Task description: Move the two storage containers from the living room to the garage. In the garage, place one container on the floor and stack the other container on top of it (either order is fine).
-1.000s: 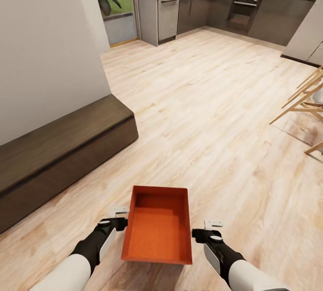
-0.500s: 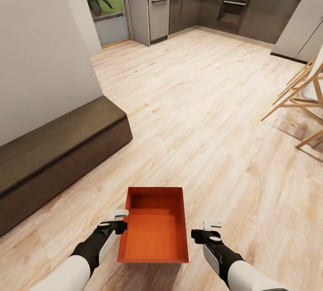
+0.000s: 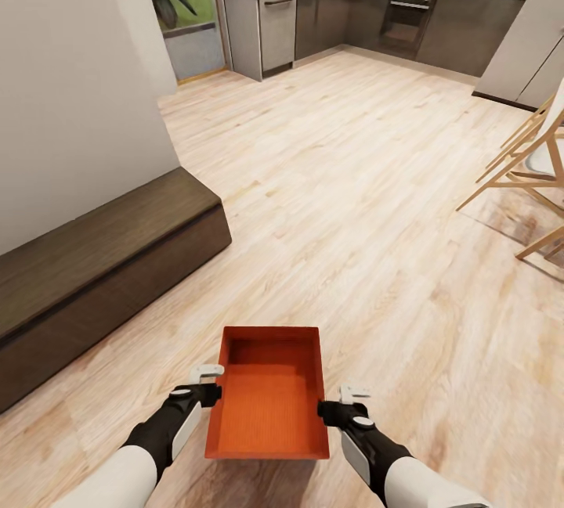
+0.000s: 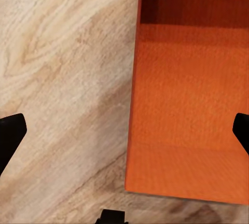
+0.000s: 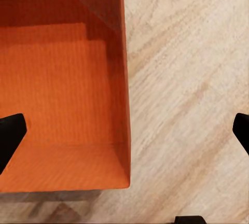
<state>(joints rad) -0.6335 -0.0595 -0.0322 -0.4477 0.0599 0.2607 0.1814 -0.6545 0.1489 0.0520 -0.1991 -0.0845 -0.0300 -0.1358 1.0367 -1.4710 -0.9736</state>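
Note:
One orange-red storage container (image 3: 268,402) sits lidless on the light wood-plank floor just in front of me, between my two arms. My left gripper (image 3: 209,382) is open at its left long wall. In the left wrist view that gripper (image 4: 126,133) straddles the wall, with the container (image 4: 189,94) under one finger. My right gripper (image 3: 338,402) is open against the right long wall. The right wrist view shows this gripper (image 5: 124,133) spanning that wall of the container (image 5: 62,89). Neither gripper has closed on a wall.
A long dark wooden bench (image 3: 102,257) runs along a white wall (image 3: 70,62) at the left. Wooden chair legs (image 3: 525,179) stand at the right. Dark kitchen cabinets (image 3: 368,15) and a glass door (image 3: 184,15) lie far ahead across open plank floor (image 3: 345,179).
The view swung slightly at first. Since half a second ago my right gripper has moved left, up to the container's right wall. The left gripper and the container stayed put.

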